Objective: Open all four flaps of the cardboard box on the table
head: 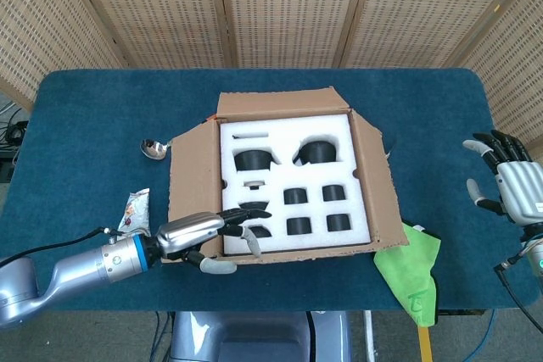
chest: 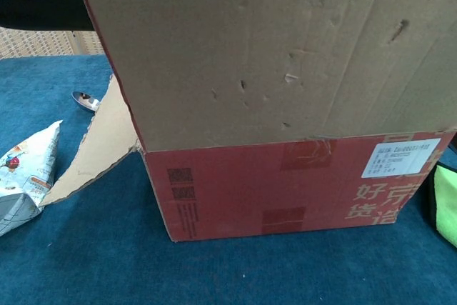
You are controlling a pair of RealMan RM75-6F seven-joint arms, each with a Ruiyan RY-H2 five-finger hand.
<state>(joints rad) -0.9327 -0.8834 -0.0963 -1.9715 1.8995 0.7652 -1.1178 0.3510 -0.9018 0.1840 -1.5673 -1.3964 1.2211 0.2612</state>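
Two robot hands are in view. The left robot hand (head: 204, 235) grips the near flap (chest: 271, 55) at the near-left corner of the cardboard box (head: 284, 180), mid-desk (head: 85, 125). Well right of the box, the right robot hand (head: 509, 184) hovers empty, fingers spread.

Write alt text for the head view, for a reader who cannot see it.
Seen from above, an open cardboard box on a blue table shows white foam with dark recesses; the left hand pushes its upright near flap outward. The right hand hovers open at the far right; a spoon, snack packet and green cloth lie nearby.
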